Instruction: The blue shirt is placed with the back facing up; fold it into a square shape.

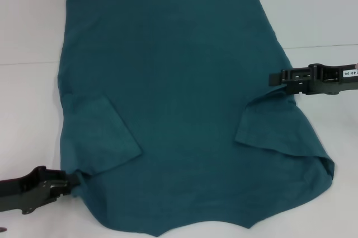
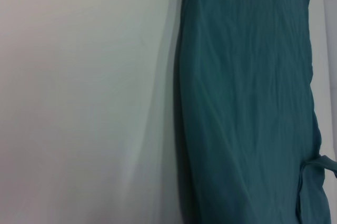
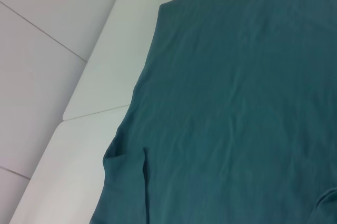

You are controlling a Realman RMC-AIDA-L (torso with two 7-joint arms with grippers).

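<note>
The blue shirt [image 1: 179, 81] lies spread flat on the white table [image 1: 31, 36], plain side up, hem far from me. Both short sleeves are folded inward onto the body, one on the left [image 1: 100, 134] and one on the right [image 1: 271, 123]. My left gripper [image 1: 72, 182] is at the near left corner, where the fabric bunches into its tip. My right gripper [image 1: 273, 78] sits against the shirt's right edge, just above the folded sleeve. The left wrist view shows a long side of the shirt [image 2: 247, 103]. The right wrist view shows its cloth [image 3: 237, 103] and a small fold at the edge.
Bare white table surrounds the shirt on the left, right and far side. A seam between table panels [image 3: 95, 113] runs near the shirt's edge. The shirt's near edge reaches the bottom of the head view.
</note>
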